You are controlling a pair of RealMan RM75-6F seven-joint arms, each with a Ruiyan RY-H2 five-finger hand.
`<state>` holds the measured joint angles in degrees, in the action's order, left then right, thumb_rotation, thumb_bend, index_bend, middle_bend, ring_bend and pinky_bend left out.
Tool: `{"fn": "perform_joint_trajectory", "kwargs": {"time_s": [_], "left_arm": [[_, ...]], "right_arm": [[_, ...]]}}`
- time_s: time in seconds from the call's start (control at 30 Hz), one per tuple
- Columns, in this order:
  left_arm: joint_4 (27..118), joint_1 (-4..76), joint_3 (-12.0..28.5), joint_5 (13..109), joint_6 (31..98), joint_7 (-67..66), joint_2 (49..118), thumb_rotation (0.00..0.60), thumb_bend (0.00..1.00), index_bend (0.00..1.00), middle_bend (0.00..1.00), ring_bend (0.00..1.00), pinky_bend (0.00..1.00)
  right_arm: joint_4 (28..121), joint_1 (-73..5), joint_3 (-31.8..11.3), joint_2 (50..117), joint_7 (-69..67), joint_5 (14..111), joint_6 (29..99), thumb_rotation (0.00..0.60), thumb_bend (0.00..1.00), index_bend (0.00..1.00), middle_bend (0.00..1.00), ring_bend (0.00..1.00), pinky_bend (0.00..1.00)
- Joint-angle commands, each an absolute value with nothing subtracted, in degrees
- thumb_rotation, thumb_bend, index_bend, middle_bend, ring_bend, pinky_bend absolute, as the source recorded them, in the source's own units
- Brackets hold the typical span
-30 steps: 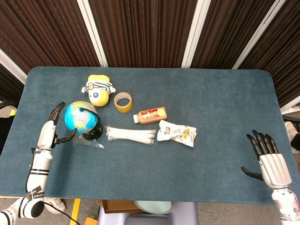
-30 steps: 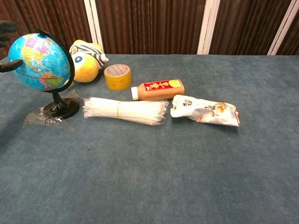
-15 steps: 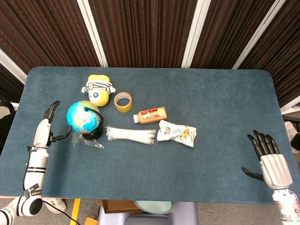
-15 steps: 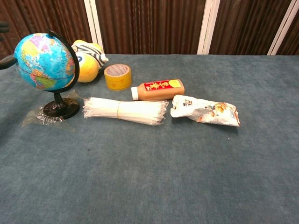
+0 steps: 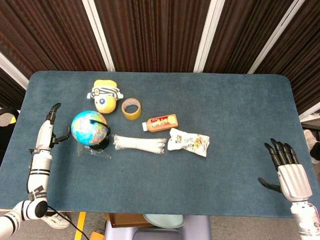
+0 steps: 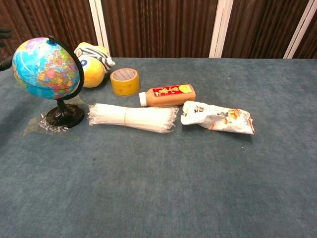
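My left hand is at the table's left edge, fingers spread, empty, a short gap from the small globe on its black stand; in the chest view only its fingertips show at the far left beside the globe. My right hand lies open and empty near the front right corner, far from every object. To the right of the globe lie a packet of white straws, a snack bag, a brown bottle, a roll of yellow tape and a yellow plush toy.
Crumpled clear plastic lies under the globe's stand. The blue felt table has open room across its right half and along the front. Dark slatted panels stand behind the table.
My left hand has let go of the globe and drawn back to the left. The globe has turned on its stand. The right hand stays still.
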<state>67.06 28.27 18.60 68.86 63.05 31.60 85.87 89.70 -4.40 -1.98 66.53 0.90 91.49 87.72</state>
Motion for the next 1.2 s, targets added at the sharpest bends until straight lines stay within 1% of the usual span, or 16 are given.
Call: {"fn": "perform_joint_trajectory", "kwargs": {"time_s": [0.03, 0.17, 0.27, 0.33, 0.47, 0.53, 0.63, 0.73, 0.87, 1.07, 1.2], "left_arm": [[65.8, 28.8, 19.0, 68.4, 62.0, 32.4, 86.4, 0.6, 0.34, 0.0, 0.0, 0.0, 0.0], [63.5, 29.6, 19.8, 68.2, 61.8, 33.4, 87.3, 0.6, 0.35, 0.0, 0.0, 0.0, 0.0], [60.8, 29.9, 22.2, 67.2, 63.8, 36.9, 89.2, 0.6, 0.36, 0.0, 0.0, 0.0, 0.0], [59.5, 30.1, 23.3, 66.7, 63.9, 39.8, 89.6, 0.6, 0.36, 0.0, 0.0, 0.0, 0.0], [58.4, 29.7, 23.6, 67.0, 63.7, 42.6, 89.0, 0.6, 0.36, 0.0, 0.0, 0.0, 0.0], [60.1, 28.9, 23.0, 68.1, 63.6, 44.5, 87.9, 0.6, 0.36, 0.0, 0.0, 0.0, 0.0], [66.0, 26.9, 21.3, 70.9, 64.0, 48.4, 84.3, 0.6, 0.36, 0.0, 0.0, 0.0, 0.0], [72.4, 24.8, 19.2, 74.3, 65.7, 50.2, 80.7, 0.6, 0.36, 0.0, 0.0, 0.0, 0.0], [79.7, 22.0, 16.2, 80.0, 70.0, 52.1, 76.8, 0.6, 0.34, 0.0, 0.0, 0.0, 0.0], [84.9, 20.1, 12.5, 85.3, 74.5, 49.4, 75.2, 0.6, 0.34, 0.0, 0.0, 0.0, 0.0], [83.0, 20.5, 11.0, 86.3, 75.5, 41.6, 78.0, 0.6, 0.33, 0.0, 0.0, 0.0, 0.0]], "right_arm": [[89.7, -4.4, -2.0, 66.6, 1.0, 91.5, 87.7, 0.6, 0.15, 0.0, 0.0, 0.0, 0.0], [89.8, -4.4, -1.9, 66.6, 1.2, 91.5, 87.6, 0.6, 0.15, 0.0, 0.0, 0.0, 0.0], [89.8, -4.4, -1.8, 66.5, 1.0, 91.7, 87.6, 0.6, 0.15, 0.0, 0.0, 0.0, 0.0], [89.9, -4.4, -1.7, 66.4, 0.9, 91.8, 87.6, 0.6, 0.15, 0.0, 0.0, 0.0, 0.0], [90.0, -4.3, -1.5, 66.2, 0.7, 92.2, 87.7, 0.6, 0.15, 0.0, 0.0, 0.0, 0.0], [90.1, -4.3, -1.4, 66.1, 0.6, 92.4, 87.8, 0.6, 0.15, 0.0, 0.0, 0.0, 0.0], [90.2, -4.2, -1.4, 66.1, 0.4, 92.5, 88.0, 0.6, 0.15, 0.0, 0.0, 0.0, 0.0], [90.2, -4.2, -1.4, 66.1, 0.4, 92.5, 87.9, 0.6, 0.15, 0.0, 0.0, 0.0, 0.0], [90.2, -4.4, -1.3, 66.0, 0.3, 92.7, 87.6, 0.6, 0.15, 0.0, 0.0, 0.0, 0.0], [90.6, -4.3, -1.0, 65.6, -0.5, 93.3, 87.9, 0.6, 0.15, 0.0, 0.0, 0.0, 0.0], [90.5, -4.3, -0.7, 65.4, -1.1, 93.9, 88.0, 0.6, 0.15, 0.0, 0.0, 0.0, 0.0]]}}
